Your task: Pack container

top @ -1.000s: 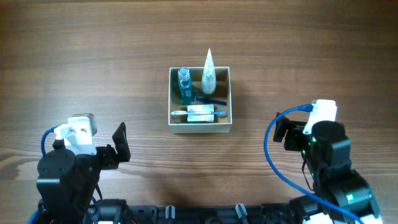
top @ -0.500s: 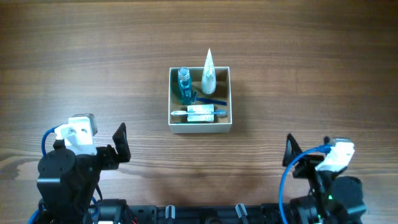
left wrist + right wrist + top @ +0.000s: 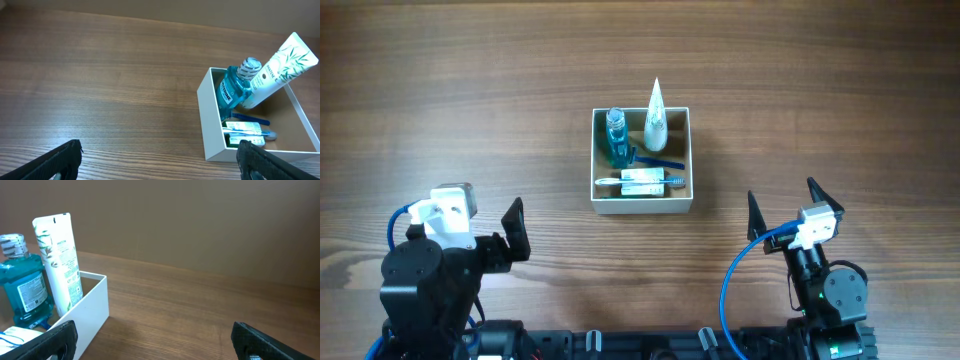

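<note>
**Container looks packed; both hands open and empty at the near edge**

The container (image 3: 642, 207) sits about midway between the worktop's left and right edges, well away from every corner. No loose items show on the worktop around it, so I judge the packing done and the step in hand to be standing clear.

The left hand (image 3: 159, 155) is by the near-left corner. Its fingers are spread wide with only bare worktop between them. The right hand (image 3: 782, 205) is by the near-right corner, just as wide open and holding nothing. Both are well apart from the container.

To do this step well, keep both hands low at the near edge and let nothing swing over the container. The tube (image 3: 655, 118) leans on the far wall and rises well above the rim. The bottle (image 3: 616, 140) stands upright beside it, also above the rim. Either could tip at a light knock, and the container's thin walls would probably slide at a nudge. If a last check is wanted, the overhead view serves better than another reach.

The count, as far as I can see:
- Container: one.
- Bottle: one, blue, in the far-left part.
- Tube: one, white, in the far-right part.
- Packet (image 3: 642, 181): one, white and green, lying flat along the near wall.
- Razor: one, blue.
- Toothbrush (image 3: 658, 161): one, pale, lying on the packet.
- Hands: two.
</note>
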Robot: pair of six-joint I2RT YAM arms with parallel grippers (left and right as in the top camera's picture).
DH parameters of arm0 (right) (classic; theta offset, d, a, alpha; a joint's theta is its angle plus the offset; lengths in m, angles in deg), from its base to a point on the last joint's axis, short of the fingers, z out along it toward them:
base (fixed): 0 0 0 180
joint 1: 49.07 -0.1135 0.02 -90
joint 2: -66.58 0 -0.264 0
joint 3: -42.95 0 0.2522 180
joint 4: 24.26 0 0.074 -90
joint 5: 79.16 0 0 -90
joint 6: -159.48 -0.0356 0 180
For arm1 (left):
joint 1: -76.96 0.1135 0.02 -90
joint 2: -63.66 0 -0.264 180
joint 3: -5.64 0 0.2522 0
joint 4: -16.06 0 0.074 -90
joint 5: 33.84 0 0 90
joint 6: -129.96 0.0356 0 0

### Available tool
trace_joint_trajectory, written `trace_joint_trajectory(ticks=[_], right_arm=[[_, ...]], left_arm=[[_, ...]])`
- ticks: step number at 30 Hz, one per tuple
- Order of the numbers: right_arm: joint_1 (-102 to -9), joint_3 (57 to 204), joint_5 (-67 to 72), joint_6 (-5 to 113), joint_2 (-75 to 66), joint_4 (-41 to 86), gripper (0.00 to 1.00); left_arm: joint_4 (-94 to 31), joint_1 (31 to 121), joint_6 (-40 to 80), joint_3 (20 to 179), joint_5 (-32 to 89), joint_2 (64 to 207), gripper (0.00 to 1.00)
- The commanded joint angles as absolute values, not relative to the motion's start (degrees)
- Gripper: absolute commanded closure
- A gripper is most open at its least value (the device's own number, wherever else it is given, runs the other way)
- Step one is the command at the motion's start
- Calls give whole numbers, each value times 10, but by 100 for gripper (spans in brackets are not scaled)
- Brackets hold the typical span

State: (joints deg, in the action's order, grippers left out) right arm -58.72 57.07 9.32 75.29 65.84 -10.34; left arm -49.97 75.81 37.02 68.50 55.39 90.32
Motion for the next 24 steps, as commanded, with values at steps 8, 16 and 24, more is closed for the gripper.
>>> trace_joint_trajectory(ticks=[8, 16, 24], right_arm=[[-585, 570, 81, 769, 662, -106, 0], [-585, 570, 81, 769, 662, -106, 0], [-585, 570, 81, 769, 662, -106, 0]], left_arm=[[-497, 760, 363, 681, 541, 900, 0], [-497, 760, 363, 681, 541, 900, 0], [-532, 760, 377, 672, 566, 881, 0]])
